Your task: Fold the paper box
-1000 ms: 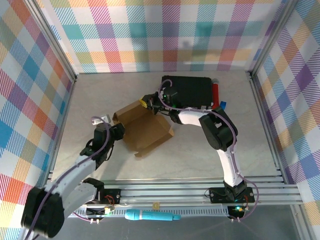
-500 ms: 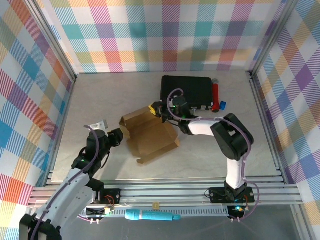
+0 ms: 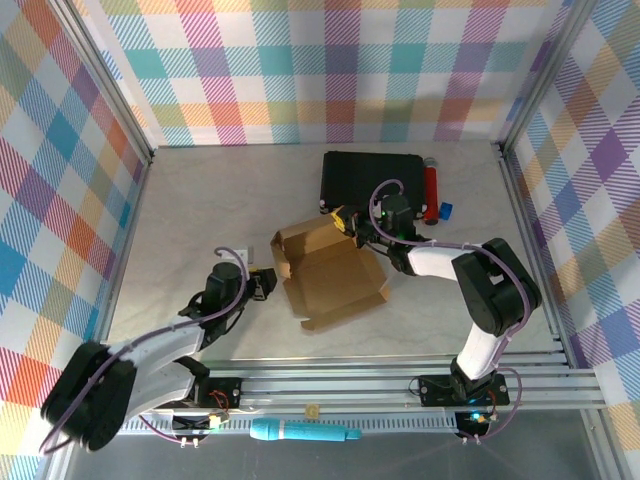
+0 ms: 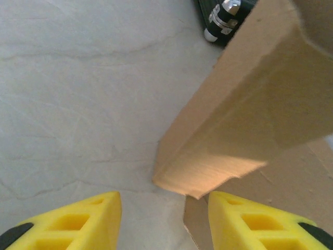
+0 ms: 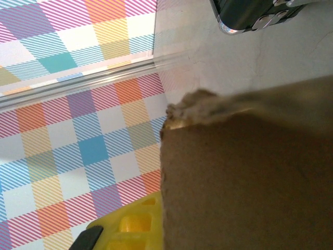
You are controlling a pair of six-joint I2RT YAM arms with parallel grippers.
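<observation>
The paper box [image 3: 330,270] is a brown cardboard mailer lying open in the middle of the table, with side walls partly raised. My right gripper [image 3: 347,219] is at its far edge, shut on a raised flap. In the right wrist view that flap [image 5: 244,177] covers the space beside one yellow finger [image 5: 125,229]. My left gripper [image 3: 264,284] hovers low over the table just left of the box, open with nothing in it. In the left wrist view its fingertips [image 4: 78,213] flank bare table, and a box corner [image 4: 244,114] stands just ahead.
A black case [image 3: 370,180] lies behind the box, with a red cylinder [image 3: 432,185] and a small blue piece [image 3: 446,211] to its right. A teal pen-like tool [image 3: 300,432] lies on the front rail. Plaid walls enclose the table.
The box has slid right and slightly toward the near edge, drawn by the right gripper. The left arm has followed it rightward and now sits low, close to its left edge.
</observation>
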